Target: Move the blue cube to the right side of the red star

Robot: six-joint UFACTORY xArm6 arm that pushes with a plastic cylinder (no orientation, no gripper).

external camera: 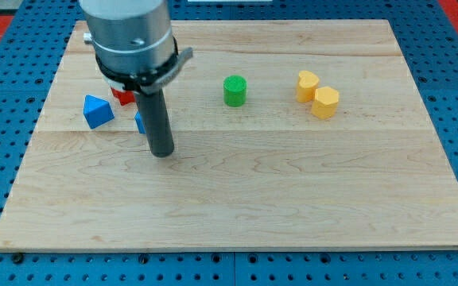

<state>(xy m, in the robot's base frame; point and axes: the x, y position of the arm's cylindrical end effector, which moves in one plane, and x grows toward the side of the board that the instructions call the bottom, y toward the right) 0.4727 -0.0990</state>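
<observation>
Light wood board (237,199) on blue pegboard. My tip (162,152) rests on it, left of centre. Blue cube (140,121) touching the rod's left, mostly hidden. Blue block (96,110) further left. Green cylinder (234,90) up-right; two yellow blocks (318,95) far right.

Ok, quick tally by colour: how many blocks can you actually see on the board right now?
Blue: 2, a blue block and a blue cube mostly hidden behind my rod
Red: 1, a red sliver under the arm
Green: 1, the green cylinder
Yellow: 2, two touching yellow blocks
Total: 6 visible
My tip sits just below the blue cube.
</observation>
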